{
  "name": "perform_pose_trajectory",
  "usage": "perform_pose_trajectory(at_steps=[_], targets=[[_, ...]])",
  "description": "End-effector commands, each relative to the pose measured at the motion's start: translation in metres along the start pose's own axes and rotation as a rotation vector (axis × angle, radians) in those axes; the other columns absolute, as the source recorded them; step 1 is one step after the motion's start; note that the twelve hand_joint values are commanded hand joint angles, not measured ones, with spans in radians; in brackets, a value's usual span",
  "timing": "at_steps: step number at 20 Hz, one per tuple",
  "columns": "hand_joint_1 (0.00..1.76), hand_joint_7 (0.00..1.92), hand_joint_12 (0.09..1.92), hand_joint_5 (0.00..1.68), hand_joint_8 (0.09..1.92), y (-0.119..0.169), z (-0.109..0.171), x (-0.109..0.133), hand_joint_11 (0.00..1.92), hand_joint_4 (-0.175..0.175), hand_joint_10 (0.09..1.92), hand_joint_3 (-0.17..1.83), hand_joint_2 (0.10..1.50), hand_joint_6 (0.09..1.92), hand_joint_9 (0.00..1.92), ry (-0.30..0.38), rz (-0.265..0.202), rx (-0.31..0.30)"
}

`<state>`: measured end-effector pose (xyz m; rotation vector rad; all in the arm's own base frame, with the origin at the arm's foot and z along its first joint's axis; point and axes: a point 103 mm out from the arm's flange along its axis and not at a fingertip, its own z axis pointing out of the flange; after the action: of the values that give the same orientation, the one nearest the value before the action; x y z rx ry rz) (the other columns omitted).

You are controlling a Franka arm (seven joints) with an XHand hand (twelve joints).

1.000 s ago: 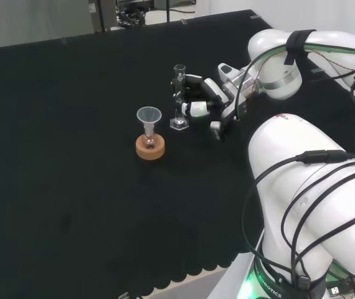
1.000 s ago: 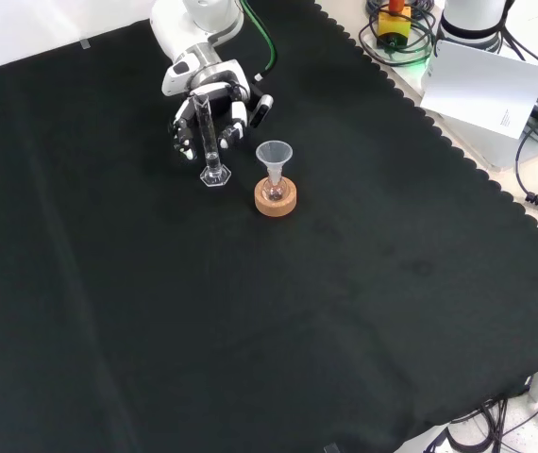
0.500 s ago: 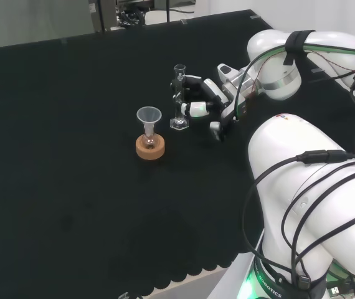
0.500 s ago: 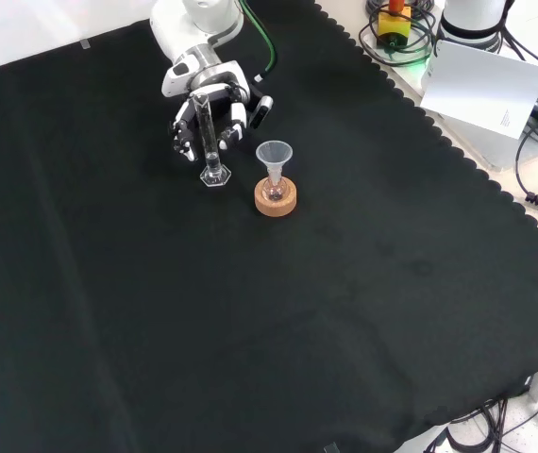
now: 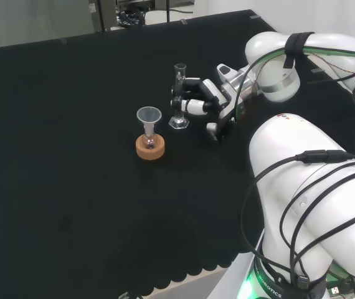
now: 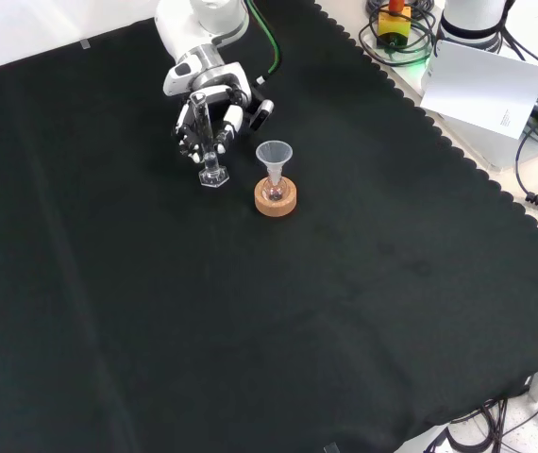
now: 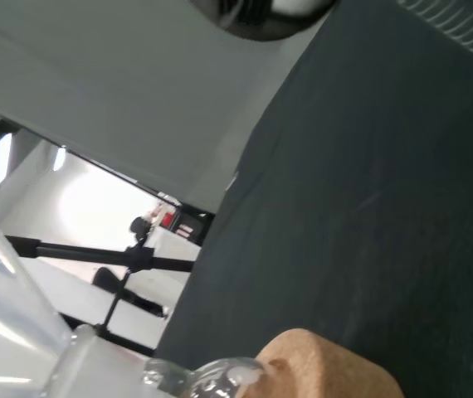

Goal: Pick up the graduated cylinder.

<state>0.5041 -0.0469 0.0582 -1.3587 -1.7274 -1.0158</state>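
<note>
Clear glass graduated cylinder (image 5: 178,96) stands upright on black cloth (image 5: 65,156), the hand's (image 5: 210,103) fingers curled around it. Just left in head view, a funnel-topped flask (image 5: 149,128) risks being knocked.

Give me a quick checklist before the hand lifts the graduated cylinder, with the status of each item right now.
1. Fingers of the hand curled around the graduated cylinder: ok.
2. Cylinder upright: ok.
3. Cylinder's base off the black cloth: cannot tell; it looks at or just above the cloth.
4. Funnel in the flask on the cork ring stands apart from the cylinder: ok.
5. Liquid in the cylinder: cannot tell.
</note>
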Motion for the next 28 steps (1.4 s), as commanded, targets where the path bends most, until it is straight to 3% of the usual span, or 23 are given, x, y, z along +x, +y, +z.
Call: perform_pose_trajectory(at_steps=[1,9,16,24,26,28], targets=[[1.11,0.83,0.89,0.86,0.75,0.004,0.004,0.005,1.09,-0.124,0.32,0.03,1.17,1.18,1.15,-0.13,0.031,-0.049],[1.12,0.88,0.86,0.86,0.75,0.009,-0.014,0.019,1.13,-0.154,0.27,0.0,1.18,1.18,1.22,-0.206,0.018,-0.017],[1.13,0.94,0.83,0.88,0.71,0.008,-0.049,0.041,1.16,-0.164,0.22,0.0,1.17,1.16,1.28,-0.266,-0.01,0.042],[1.14,1.03,0.8,0.91,0.63,-0.018,-0.079,0.066,1.21,-0.171,0.15,0.0,1.16,1.11,1.35,-0.352,0.044,0.119],[1.21,0.97,0.8,0.9,0.94,-0.026,-0.082,0.074,1.22,-0.174,0.13,0.0,1.15,1.11,1.36,-0.371,0.048,0.128],[1.24,0.93,0.8,0.9,1.07,-0.035,-0.084,0.082,1.23,-0.175,0.13,0.0,1.15,1.11,1.37,-0.393,0.047,0.151]])
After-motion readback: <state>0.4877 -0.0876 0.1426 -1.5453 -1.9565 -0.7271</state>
